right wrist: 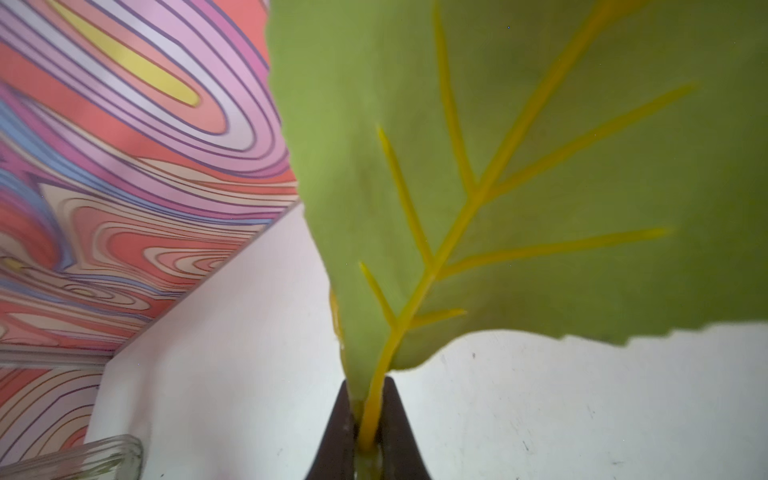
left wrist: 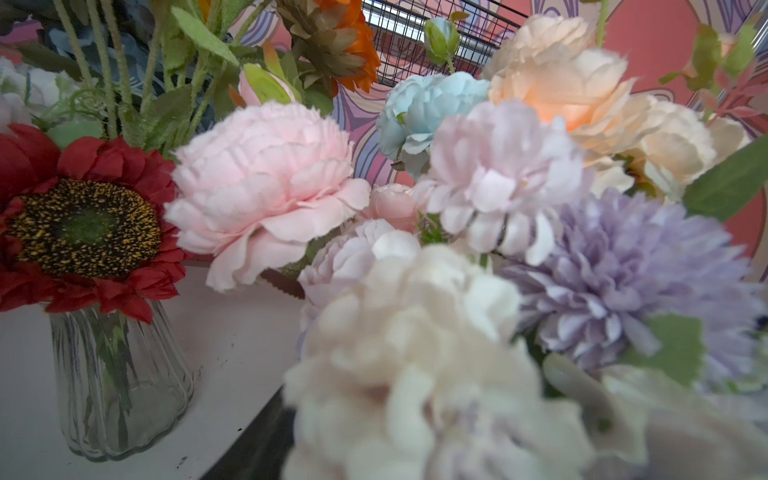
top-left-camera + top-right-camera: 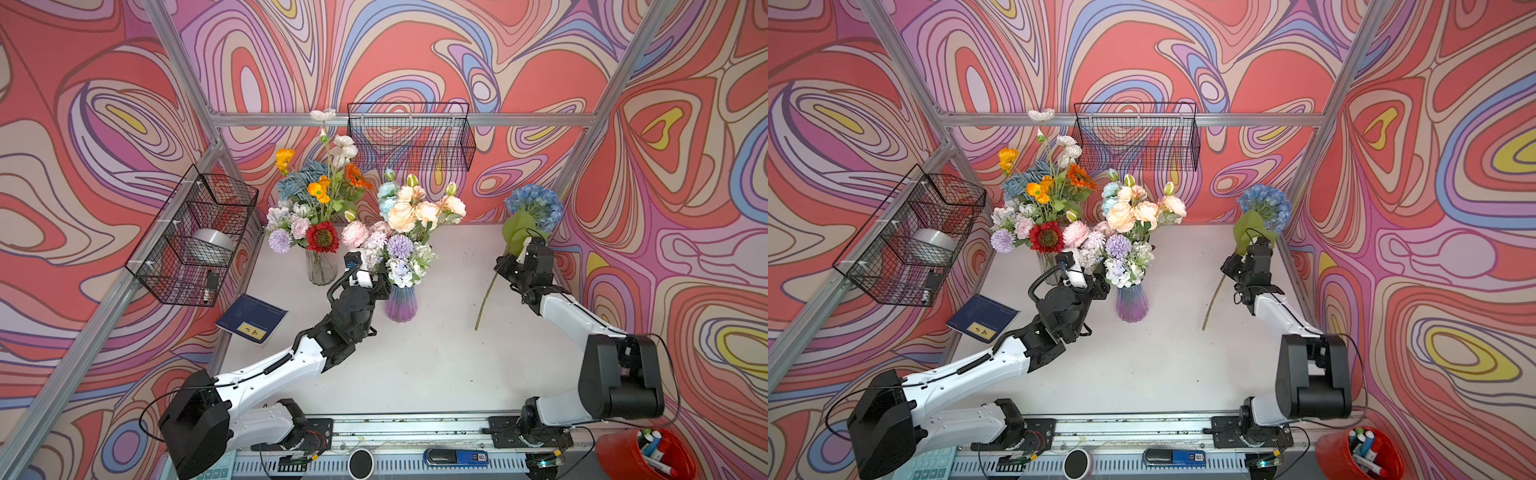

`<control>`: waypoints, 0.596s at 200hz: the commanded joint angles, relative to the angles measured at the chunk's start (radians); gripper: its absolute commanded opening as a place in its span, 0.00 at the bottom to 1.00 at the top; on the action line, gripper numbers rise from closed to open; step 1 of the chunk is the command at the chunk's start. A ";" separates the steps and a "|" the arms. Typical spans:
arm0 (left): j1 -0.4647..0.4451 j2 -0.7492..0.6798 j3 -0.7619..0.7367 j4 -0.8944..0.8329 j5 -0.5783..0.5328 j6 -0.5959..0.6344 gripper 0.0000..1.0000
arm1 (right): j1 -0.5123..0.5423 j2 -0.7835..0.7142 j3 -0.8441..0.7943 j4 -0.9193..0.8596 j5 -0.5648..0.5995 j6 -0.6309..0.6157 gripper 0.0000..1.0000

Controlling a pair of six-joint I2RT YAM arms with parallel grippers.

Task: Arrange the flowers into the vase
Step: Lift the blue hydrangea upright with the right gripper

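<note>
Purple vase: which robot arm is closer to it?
Left. The left arm ends right beside the purple vase, under its flowers. The right arm is far off to the side, holding the blue hydrangea.
</note>
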 commanded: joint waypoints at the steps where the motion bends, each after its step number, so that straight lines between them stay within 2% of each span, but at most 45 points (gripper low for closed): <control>1: 0.015 -0.017 -0.003 0.023 -0.015 -0.014 0.64 | 0.013 -0.100 -0.059 0.104 -0.024 -0.042 0.00; 24: 0.028 -0.010 0.011 -0.005 -0.003 -0.024 0.65 | 0.053 -0.193 -0.078 0.156 -0.038 -0.070 0.00; 78: 0.044 -0.009 0.031 -0.035 0.008 -0.015 0.65 | 0.226 -0.345 -0.122 0.298 -0.015 -0.160 0.00; 119: 0.046 -0.012 0.033 -0.035 0.016 -0.017 0.65 | 0.283 -0.461 -0.158 0.368 0.004 -0.180 0.00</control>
